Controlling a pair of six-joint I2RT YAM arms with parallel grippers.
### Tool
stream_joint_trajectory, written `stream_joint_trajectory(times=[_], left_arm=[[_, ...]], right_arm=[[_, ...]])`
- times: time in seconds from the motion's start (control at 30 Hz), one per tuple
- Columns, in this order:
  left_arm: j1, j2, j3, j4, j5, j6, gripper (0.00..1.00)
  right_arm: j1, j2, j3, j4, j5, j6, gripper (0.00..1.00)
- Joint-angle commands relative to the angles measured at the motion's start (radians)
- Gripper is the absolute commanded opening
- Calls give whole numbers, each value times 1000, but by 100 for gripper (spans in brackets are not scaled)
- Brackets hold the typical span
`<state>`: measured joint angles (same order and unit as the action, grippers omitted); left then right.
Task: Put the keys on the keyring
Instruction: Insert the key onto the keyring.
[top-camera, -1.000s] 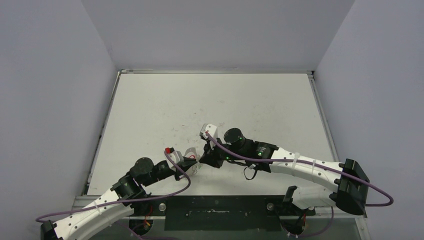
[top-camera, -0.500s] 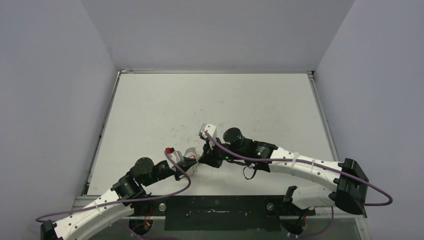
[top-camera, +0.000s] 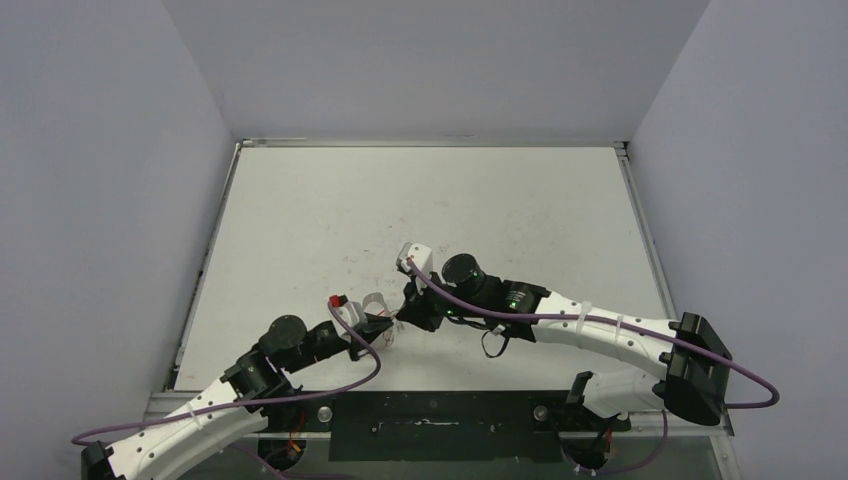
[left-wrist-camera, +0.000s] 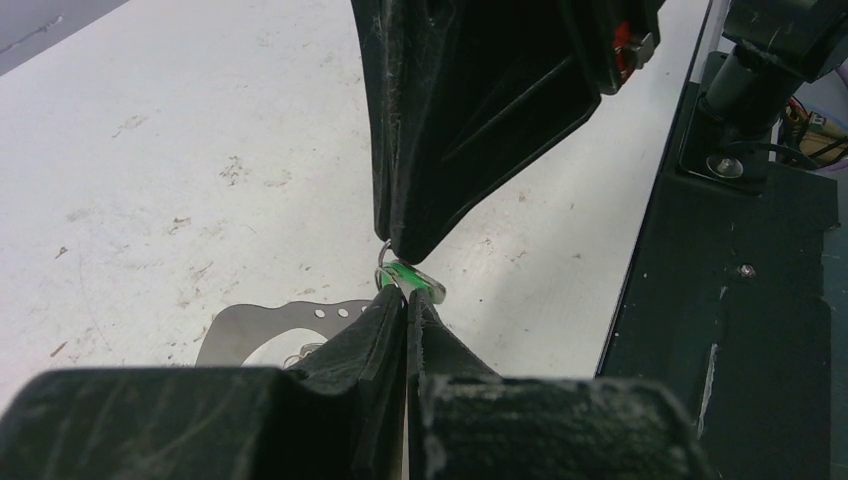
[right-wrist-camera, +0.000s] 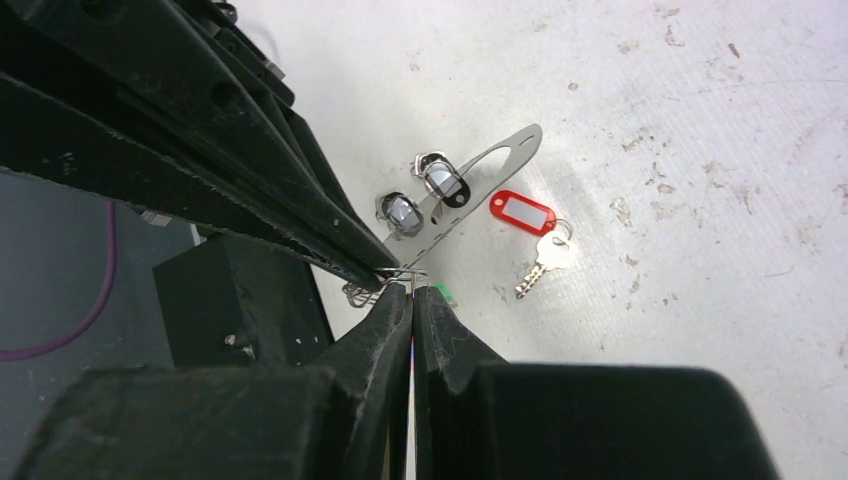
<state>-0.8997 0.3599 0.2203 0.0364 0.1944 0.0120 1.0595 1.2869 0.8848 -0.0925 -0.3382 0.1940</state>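
Top external view: both arms reach to the lower middle of the white table (top-camera: 430, 200). There the left gripper (top-camera: 386, 324) and right gripper (top-camera: 403, 318) meet tip to tip. The keys are too small to make out from here.

Left wrist view: the left gripper, at bottom centre, has its jaws pressed together, apparently pinching the metal keyring (left-wrist-camera: 408, 276), with only a sliver of the green tag showing beyond. The right gripper comes down from the top of the frame, jaws likewise closed. Its tip sits at a small wire ring (left-wrist-camera: 385, 252) just above the green tag, but I cannot tell whether it grips that ring. The keyring (left-wrist-camera: 262, 322), a flat perforated metal strip, is held up above the table at lower left.

Right wrist view: the strip's long axis runs from upper right to lower left. It carries two clips (right-wrist-camera: 438, 180), and its lower end reaches the meeting tips. The red-tagged key (right-wrist-camera: 522, 213) lies flat just right of the strip, untouched. The green key sits directly between the two tips, so the coming move likely turns on that ring.
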Motion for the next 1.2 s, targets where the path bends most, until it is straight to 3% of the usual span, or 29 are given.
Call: stream_joint_trajectory(times=[0.0, 0.37, 0.43, 0.53, 0.67, 0.87, 1.1, 1.17], left_arm=[[-2, -12, 26, 55, 19, -1, 0], [-2, -9, 27, 61, 22, 0, 0], [-2, -12, 27, 59, 22, -1, 0], [-1, -18, 25, 53, 23, 2, 0], [-2, -32, 21, 48, 23, 3, 0], [-2, -59, 17, 35, 49, 18, 0], [-2, -84, 17, 43, 138, 44, 0], [-2, -84, 19, 47, 159, 48, 0]], right_arm=[[-18, -28, 8, 36, 76, 11, 0], [-35, -6, 4, 38, 31, 15, 3], [-36, -16, -1, 42, 30, 11, 25], [-37, -61, -31, 81, 37, -2, 65], [-39, -150, -110, 177, 61, -36, 84], [-39, -222, -213, 284, 3, -200, 88], [-40, -240, -305, 415, -151, -434, 86], [-39, -230, -316, 436, -198, -490, 81]])
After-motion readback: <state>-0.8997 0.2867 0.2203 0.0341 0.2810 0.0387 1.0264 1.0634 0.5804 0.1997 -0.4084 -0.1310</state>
